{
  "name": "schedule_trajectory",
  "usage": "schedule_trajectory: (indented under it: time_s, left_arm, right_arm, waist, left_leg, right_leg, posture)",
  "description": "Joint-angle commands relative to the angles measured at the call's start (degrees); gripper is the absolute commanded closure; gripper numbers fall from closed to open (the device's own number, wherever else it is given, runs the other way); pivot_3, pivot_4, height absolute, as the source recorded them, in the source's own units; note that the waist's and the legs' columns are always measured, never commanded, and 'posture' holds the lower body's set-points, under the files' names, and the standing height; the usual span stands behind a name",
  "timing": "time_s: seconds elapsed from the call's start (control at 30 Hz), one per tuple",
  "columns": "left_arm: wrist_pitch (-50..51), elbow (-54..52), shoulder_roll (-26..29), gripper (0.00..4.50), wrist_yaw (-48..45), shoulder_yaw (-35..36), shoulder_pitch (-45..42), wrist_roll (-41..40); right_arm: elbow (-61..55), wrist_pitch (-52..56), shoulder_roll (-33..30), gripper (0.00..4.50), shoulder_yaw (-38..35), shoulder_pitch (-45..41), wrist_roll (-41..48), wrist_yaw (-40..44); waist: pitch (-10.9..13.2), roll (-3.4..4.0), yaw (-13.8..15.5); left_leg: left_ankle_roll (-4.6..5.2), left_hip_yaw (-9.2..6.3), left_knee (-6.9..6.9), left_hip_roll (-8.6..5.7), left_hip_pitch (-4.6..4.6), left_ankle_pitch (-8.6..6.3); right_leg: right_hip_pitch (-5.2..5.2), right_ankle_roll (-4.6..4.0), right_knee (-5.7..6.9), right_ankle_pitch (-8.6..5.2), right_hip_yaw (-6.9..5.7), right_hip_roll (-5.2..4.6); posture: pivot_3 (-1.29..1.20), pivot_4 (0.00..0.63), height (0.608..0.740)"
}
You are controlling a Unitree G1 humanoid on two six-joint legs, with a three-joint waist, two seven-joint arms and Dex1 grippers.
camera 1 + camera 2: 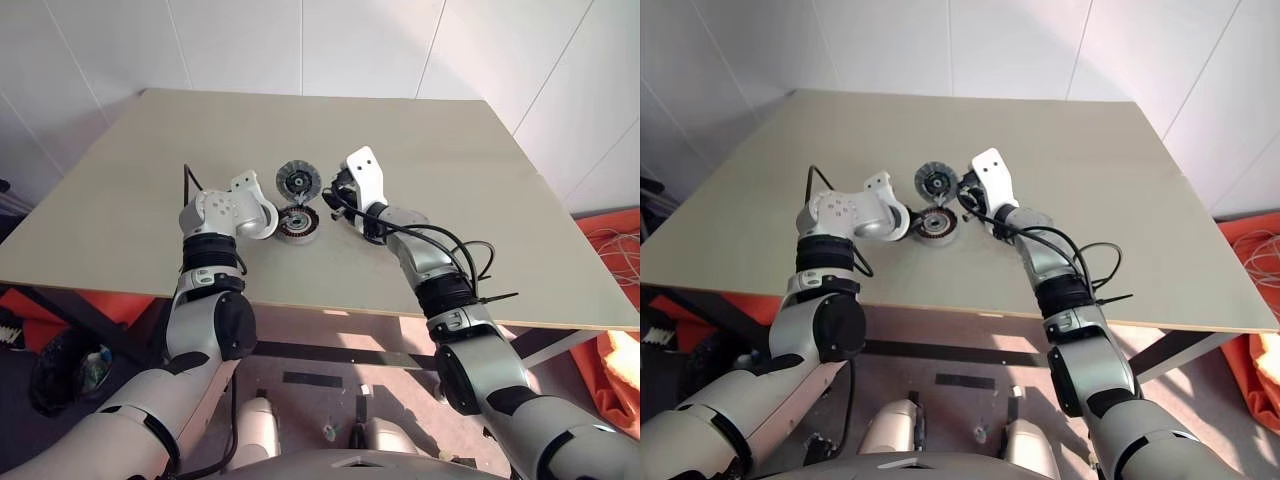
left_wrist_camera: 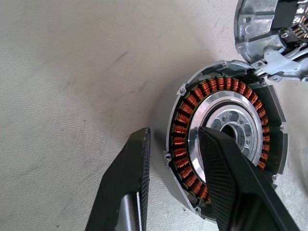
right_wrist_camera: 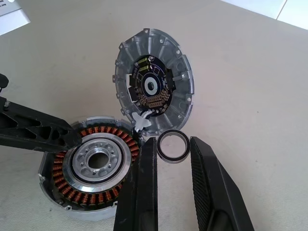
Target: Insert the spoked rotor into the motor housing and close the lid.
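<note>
One motor housing, one lid, one small ring.

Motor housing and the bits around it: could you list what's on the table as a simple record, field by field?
motor housing: on the table, open, copper windings showing, silvery rotor seated in its middle
lid: tilted up beside the housing, inner face showing
small metal ring: held in the right tool, between housing and lid
left tool: fingers straddle the housing's rim, one over the rotor
right tool: fingers apart, either side of the ring
table: pale tan
</note>
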Motion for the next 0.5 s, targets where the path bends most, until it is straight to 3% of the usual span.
schedule_trajectory:
  time_s: [0.03,0.1,0.5]
  left_arm:
    - [-0.45,0.43,0.2,3.92,-0.09,-0.28,-0.17,0.19]
    - [-0.96,0.37,0.24,4.48,0.06,-0.05,-0.19,0.18]
    - [-0.37,-0.65,0.7,4.48,-2.47,-1.68,-0.26,0.04]
  right_arm:
    - [-2.21,-1.45,-0.21,3.85,-1.29,-1.23,0.97,-0.47]
    - [-1.9,-1.67,-0.21,3.85,-1.37,-1.41,0.95,-0.68]
    - [-1.73,-1.96,-0.14,3.85,-1.3,-1.43,0.82,-0.82]
  waist:
    - [0.0,0.0,0.01]
    - [0.0,0.0,0.02]
    - [0.0,0.0,0.02]
  left_leg:
    - [0.0,-0.01,0.0,0.0,-0.01,0.0]
    - [0.0,-0.02,0.0,0.0,0.0,0.0]
    - [0.0,-0.07,0.03,0.0,-0.03,0.0]
  right_leg:
    - [0.0,0.0,0.0,0.0,-0.01,0.0]
    - [0.02,0.0,0.0,0.0,-0.03,0.0]
    - [0.03,0.01,-0.01,0.01,-0.07,0.0]
  posture:
    - [0.0,0.0,0.74]
    - [0.0,0.0,0.74]
    - [0.0,0.0,0.74]
